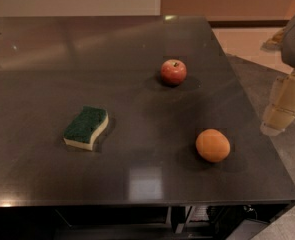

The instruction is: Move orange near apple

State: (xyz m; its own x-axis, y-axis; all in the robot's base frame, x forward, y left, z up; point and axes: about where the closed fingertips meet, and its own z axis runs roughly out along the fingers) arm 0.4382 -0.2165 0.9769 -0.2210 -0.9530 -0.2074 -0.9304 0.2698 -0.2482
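one dark tabletop (137, 44) bearing three objects, seen from above its front edge. one orange (213, 145) lies toward the front right of the surface, resting freely, touched by nothing. one apple (173, 72), red with a stem dimple on top, sits farther back and slightly left of the orange, well apart from it. one sponge (86, 127), green on top with a pale yellow base, lies flat on the left half, well apart from both fruits. one gripper (279, 111), pale and segmented, hangs at the right margin, beyond the table's right edge and beside the orange's side of the table, holding nothing; it is spread fully open.
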